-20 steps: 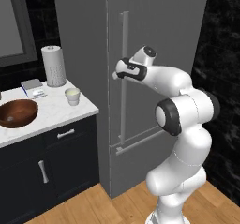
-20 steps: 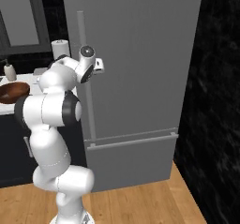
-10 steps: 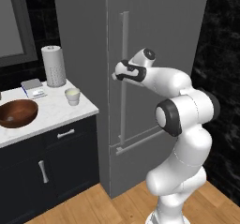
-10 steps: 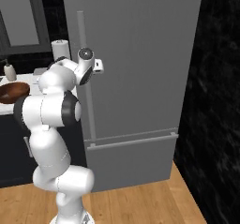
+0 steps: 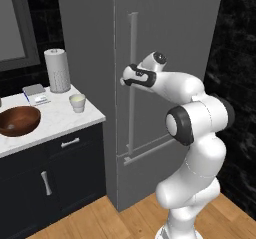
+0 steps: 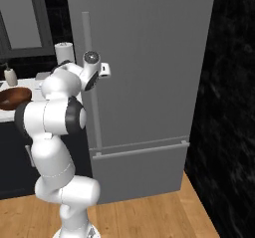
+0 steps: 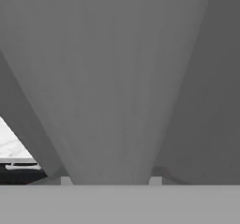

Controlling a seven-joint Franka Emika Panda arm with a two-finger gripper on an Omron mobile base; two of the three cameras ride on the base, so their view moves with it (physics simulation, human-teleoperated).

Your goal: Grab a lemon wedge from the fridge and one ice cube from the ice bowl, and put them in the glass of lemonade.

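nothing moved; fingers (image 5: 123,80) at fridge (image 5: 170,28) handle (image 5: 132,83), door shut.

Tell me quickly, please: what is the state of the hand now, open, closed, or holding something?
Hand: at the fridge handle, the bar between its fingers; whether it is clamped shut on it cannot be told.

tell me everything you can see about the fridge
The fridge is a tall, plain matte grey unit standing on the wood floor, right beside the dark counter cabinet. Its doors are shut. A long vertical bar handle runs down the upper door, and a horizontal bar tops the lower drawer. The end effector is at the vertical handle; whether it grips is unclear.
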